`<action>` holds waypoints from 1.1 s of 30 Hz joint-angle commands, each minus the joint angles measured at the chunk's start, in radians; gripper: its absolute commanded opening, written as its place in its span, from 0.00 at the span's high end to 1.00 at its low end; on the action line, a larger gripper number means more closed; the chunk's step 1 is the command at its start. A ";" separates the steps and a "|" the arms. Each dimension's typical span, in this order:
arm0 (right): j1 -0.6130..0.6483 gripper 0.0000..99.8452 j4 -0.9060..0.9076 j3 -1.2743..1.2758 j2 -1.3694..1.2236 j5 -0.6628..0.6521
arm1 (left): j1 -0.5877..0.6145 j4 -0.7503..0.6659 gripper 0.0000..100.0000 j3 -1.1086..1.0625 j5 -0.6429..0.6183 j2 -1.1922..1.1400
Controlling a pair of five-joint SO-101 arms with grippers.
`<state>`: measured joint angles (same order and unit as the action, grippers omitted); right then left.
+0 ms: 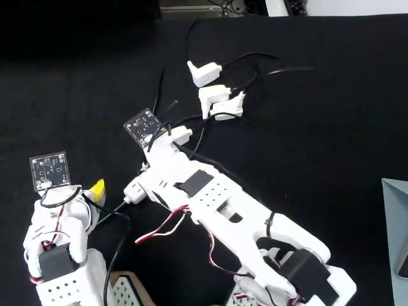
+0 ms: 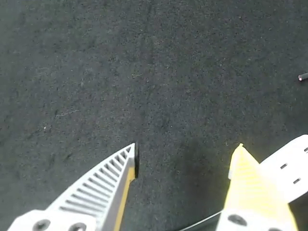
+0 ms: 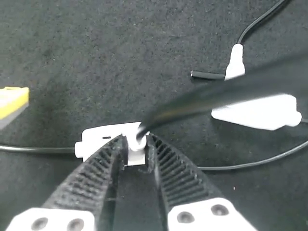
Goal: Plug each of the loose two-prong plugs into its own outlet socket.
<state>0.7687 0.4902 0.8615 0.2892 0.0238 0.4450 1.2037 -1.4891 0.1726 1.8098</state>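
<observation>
Two claws: right claw (image 3: 135, 140) pinches the plug (image 3: 137, 155), light and rigid by the look, by its body right at the socket (image 3: 98, 139) on the worktop (image 3: 72, 48), cord (image 3: 216, 96) likely tugging, left claw (image 2: 186, 147) gaping wide.

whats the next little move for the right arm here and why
Probably ease the right claw forward to press its plug home. That claw is shut on the plug, which sits against the white socket block, though I can't tell whether the prongs are seated. The left claw is open near the block, not bracing it, so push gently.
</observation>
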 commanded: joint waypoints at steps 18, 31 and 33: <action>0.008 0.99 -0.063 0.070 -0.002 -0.114 | 0.008 0.006 0.69 0.008 -0.005 0.008; 0.077 0.99 0.000 0.025 -0.128 -0.167 | 0.008 0.005 0.69 0.005 -0.005 0.008; 0.074 0.99 0.000 0.004 -0.173 -0.167 | 0.008 0.000 0.69 -0.004 -0.003 0.008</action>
<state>0.8147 0.4687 0.8800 0.1849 -0.1358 0.4450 1.2037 -1.4891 0.1726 1.8098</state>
